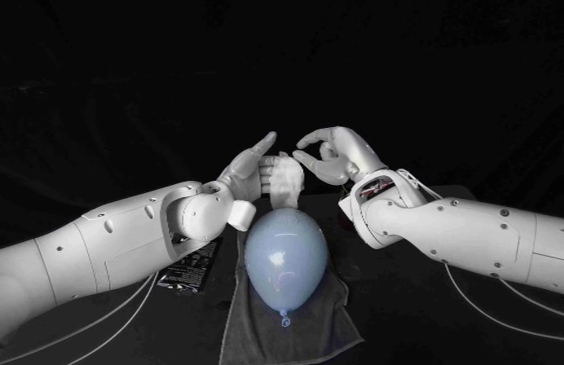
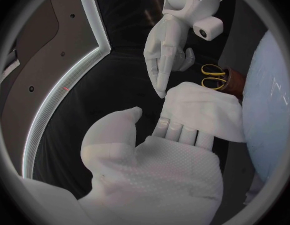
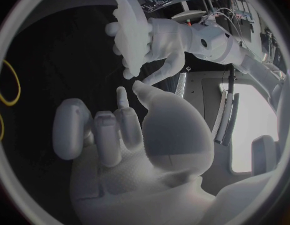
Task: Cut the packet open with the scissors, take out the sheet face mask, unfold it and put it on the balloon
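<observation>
A pale blue balloon lies on a grey towel in front of me. Just beyond its far end my left hand holds the folded white sheet mask, which drapes over its fingers with the thumb standing apart. In the left wrist view the mask lies beside the balloon. My right hand hovers close on the other side with fingers curved and nothing in them. One fingertip of the right hand nearly touches the mask's edge. The black packet lies under my left forearm.
Yellow-handled scissors stand in a brown holder behind the balloon; their handles also show in the right wrist view. The towel reaches toward the table's front edge. Both forearms flank the balloon closely.
</observation>
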Available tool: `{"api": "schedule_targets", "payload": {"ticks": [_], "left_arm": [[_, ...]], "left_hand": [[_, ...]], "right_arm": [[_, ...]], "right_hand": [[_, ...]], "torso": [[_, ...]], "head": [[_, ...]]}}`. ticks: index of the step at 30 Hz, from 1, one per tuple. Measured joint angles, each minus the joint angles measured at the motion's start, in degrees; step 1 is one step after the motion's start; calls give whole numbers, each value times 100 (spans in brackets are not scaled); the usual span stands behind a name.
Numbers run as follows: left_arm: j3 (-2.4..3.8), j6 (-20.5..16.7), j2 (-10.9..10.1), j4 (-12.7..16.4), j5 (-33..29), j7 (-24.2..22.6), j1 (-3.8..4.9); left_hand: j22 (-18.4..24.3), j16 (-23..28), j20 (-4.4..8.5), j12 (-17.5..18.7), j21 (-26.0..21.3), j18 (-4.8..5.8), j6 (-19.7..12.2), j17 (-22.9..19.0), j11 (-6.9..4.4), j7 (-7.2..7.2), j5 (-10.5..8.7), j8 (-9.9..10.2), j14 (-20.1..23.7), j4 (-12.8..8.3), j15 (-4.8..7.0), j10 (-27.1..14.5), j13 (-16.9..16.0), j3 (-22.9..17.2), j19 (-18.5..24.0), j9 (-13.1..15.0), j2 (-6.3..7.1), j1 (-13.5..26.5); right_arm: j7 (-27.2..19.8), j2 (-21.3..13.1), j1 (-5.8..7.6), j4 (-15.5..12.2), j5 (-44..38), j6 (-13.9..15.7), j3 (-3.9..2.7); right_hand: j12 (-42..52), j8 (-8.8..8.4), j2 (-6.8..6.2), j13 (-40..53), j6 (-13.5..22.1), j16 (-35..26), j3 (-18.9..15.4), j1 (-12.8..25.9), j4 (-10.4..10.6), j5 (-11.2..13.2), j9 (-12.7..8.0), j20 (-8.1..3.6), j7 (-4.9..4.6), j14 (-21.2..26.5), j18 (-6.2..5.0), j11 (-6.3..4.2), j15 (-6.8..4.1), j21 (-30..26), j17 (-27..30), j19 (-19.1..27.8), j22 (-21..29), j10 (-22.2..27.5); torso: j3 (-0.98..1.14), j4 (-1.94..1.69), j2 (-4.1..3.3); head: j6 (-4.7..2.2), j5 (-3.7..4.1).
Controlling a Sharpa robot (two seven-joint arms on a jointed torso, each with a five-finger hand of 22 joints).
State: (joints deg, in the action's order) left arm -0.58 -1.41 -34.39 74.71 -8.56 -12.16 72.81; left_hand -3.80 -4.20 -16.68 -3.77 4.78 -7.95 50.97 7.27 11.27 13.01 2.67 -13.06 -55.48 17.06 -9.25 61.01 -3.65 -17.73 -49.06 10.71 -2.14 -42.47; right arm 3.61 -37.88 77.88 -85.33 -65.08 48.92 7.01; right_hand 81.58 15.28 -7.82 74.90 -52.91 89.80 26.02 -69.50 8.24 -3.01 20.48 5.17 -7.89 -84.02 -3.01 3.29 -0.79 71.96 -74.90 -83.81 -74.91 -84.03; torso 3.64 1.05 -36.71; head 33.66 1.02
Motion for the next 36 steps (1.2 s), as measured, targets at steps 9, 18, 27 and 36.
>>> {"api": "schedule_targets", "payload": {"ticks": [9, 18, 27, 36], "left_arm": [[-11, 20, 12, -6, 304, -121, -13], [-15, -17, 43, -66, 788, -218, -21], [-6, -80, 69, -114, 1136, -295, -17], [-6, -102, 70, -119, 1294, -323, -19]], "left_hand": [[-2, 0, 0, -28, -22, 1, -1, -1, 1, 1, 0, 1, 9, 1, -9, 0, -7, 216, 0, -2, -56, 192], [-5, 0, 0, -28, -22, 2, -1, -1, -21, 1, 0, 0, 9, -6, -9, 23, -6, 255, 1, 14, -79, 214], [-5, 0, 0, -28, -22, 2, 16, -2, -21, -11, 0, 0, 9, -6, -9, 23, -6, 287, 1, 13, -101, 237], [-5, 0, 0, -27, -22, 2, 35, -2, -21, 8, 0, 0, 9, -7, -9, 23, -6, 319, 1, 13, -124, 259]], "right_arm": [[-43, 151, 186, 296, 1173, -1003, -21], [-42, 213, 285, 404, 2103, -1779, -21], [-113, 236, 342, 468, 2550, -2077, -15], [-232, 225, 355, 498, 2734, -2257, -12]], "right_hand": [[-44, -95, 62, 4, 51, -4, -96, 62, 96, 0, -39, 52, -50, 0, 0, 32, 40, -136, -1, 52, 0, 10], [36, -133, 188, 5, 20, -11, -398, 280, 413, 0, -53, 52, -82, 0, 0, 41, 40, -83, -5, 52, -3, 1], [150, -133, 202, 3, -52, 0, -443, 294, 458, 0, -53, 63, -50, 0, 0, 40, 41, 18, -5, 41, -4, 1], [193, -133, 225, 1, -77, 0, -454, 271, 447, 0, -53, 58, -26, 0, 0, 40, 41, 47, 0, 20, -2, 2]], "torso": [[-9, -7, -1], [-8, -4, 0], [-3, 0, 1], [-2, 1, 2]], "head": [[-1, 20], [8, 19], [8, 31], [27, 38]]}}
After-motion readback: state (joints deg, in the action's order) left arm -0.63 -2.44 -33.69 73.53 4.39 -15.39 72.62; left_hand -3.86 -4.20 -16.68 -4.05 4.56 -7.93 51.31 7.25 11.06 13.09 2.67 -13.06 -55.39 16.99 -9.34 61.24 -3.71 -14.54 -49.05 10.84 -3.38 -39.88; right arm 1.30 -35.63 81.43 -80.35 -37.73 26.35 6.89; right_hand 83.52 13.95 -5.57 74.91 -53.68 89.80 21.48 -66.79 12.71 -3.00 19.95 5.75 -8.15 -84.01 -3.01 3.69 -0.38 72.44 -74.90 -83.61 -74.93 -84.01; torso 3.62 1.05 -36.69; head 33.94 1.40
